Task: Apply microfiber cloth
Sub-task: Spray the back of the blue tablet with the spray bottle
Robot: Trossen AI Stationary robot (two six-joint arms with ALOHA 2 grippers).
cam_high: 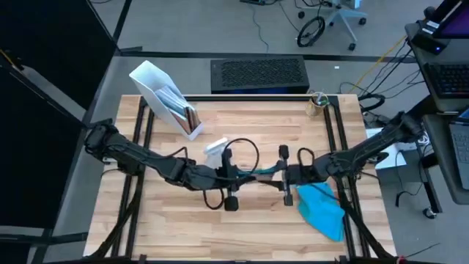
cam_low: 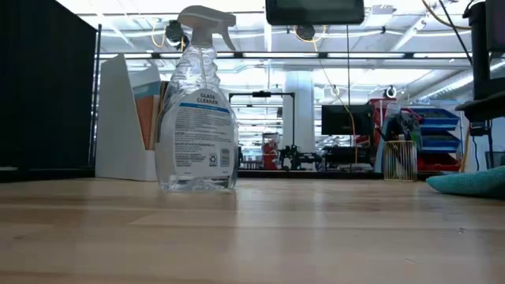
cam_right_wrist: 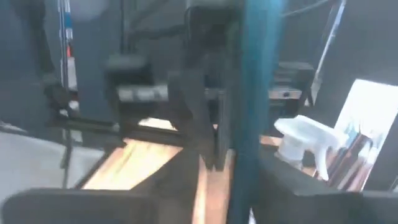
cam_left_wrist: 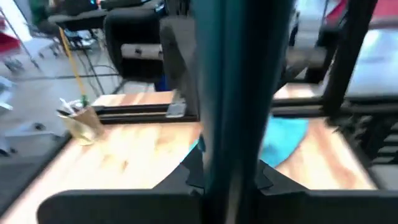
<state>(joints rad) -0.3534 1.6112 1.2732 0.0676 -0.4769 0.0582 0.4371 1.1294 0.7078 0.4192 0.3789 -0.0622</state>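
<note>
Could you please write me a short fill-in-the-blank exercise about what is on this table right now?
1. The two grippers hold the ____ between them, lifted off the table.
2. The microfiber cloth lies beside the ____ gripper.
3. The glass cleaner bottle stands ____ on the table.
4. The white file holder sits behind the ____ arm.

Missing words: tablet; right; upright; left

The table (cam_high: pixel 220 220) is light wood, smooth with a soft shine. The microfiber cloth (cam_high: pixel 322 209) is soft, matt blue fabric. The spray bottle (cam_low: pixel 197 118) is clear, shiny plastic with a paper label.
</note>
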